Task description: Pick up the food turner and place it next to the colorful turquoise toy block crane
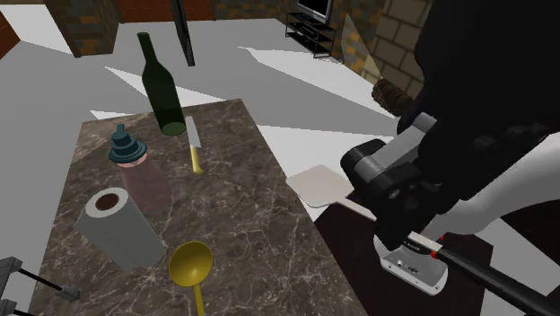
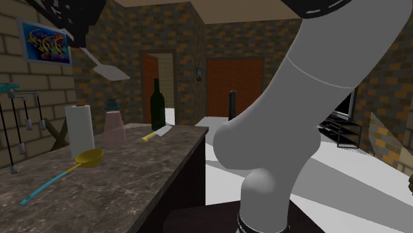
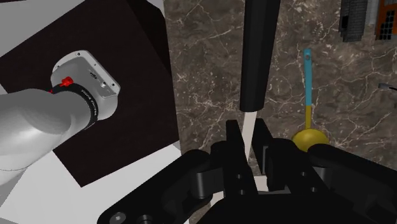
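— What is met along the shoulder view, starting from its left?

— The toy crane (image 2: 26,96), with turquoise bars, is stood at the marble table (image 1: 251,206)'s left end. After it, a paper towel roll (image 1: 117,224), a yellow ladle (image 1: 190,263), a dark green bottle (image 1: 161,90) and a knife (image 1: 194,144) are set on the top.

— And the food turner (image 1: 319,184)?

— It is held in the air past the table's right edge (well apart from the crane), with its pale blade level.

— How is the gripper (image 3: 248,137) set?

— Its fingers are pinched on the turner's pale shaft, just beside the end of the black handle.
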